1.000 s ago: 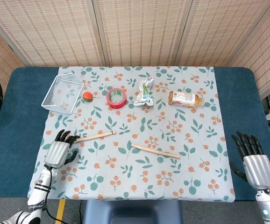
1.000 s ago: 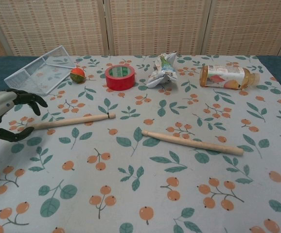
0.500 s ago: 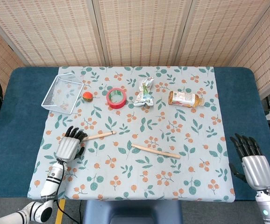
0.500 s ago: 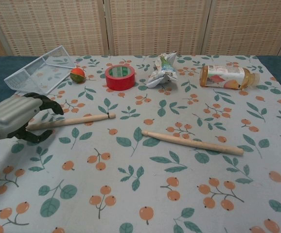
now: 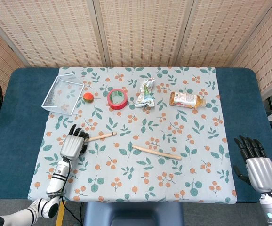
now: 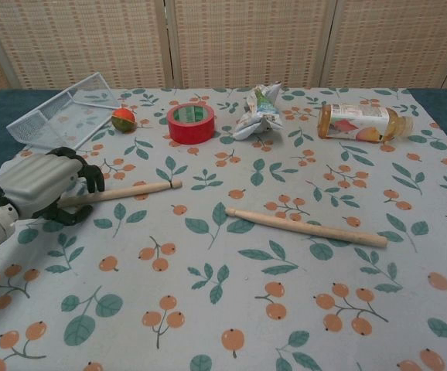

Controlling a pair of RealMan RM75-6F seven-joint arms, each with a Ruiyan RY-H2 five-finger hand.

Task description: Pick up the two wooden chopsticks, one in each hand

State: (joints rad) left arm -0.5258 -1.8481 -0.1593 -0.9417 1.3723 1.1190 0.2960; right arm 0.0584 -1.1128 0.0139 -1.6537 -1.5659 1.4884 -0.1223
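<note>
Since both sticks lie flat: you need a pinch from the sides, low against the tabletop (image 5: 13,117).
Handling: your two chopsticks look light, stiff and smooth (round, so likely to roll or slip if squeezed off-centre).
Left chopstick (image 6: 127,190): it lies on the floral cloth (image 5: 183,155), its near end running under your left hand (image 6: 38,183).
Left fingers (image 6: 90,175): they curl down around that end; from these views you cannot tell whether they have closed on it.
Right chopstick (image 5: 156,152): it rests mid-cloth, angled, well apart from your right hand (image 5: 257,165).
Right fingers (image 5: 250,145): spread and empty, over the blue edge.
Where to hold: take each stick near its thicker end.
</note>
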